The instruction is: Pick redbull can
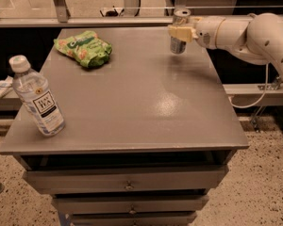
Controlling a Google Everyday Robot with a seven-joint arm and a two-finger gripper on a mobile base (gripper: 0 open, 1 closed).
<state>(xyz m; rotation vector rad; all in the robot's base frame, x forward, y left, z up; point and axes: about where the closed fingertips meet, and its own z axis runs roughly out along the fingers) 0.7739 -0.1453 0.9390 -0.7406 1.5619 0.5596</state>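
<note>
Camera view, grasp stage of the pick. The can [178, 46] is at the far right of the table [146, 112], near its back edge, well apart from the green bag [83, 47] at the far left and the bottle [37, 100] at the near left. The gripper [178, 31] reaches in from the right at the end of the white arm [254, 32]. One beige finger [173, 31] crosses the front of the can at mid-height, and the claw appears to pinch the can between its two fingers, the far one being hidden behind it. The base of the can hangs just above the table. To do the step well, the squeeze should be firm but not crushing, since a thin metal wall dents and a smooth one slips. The lift should go straight up with the can upright. A mid-height hold suits this, limiting swing. The rail behind the table lies close, so drift backward should be avoided.
</note>
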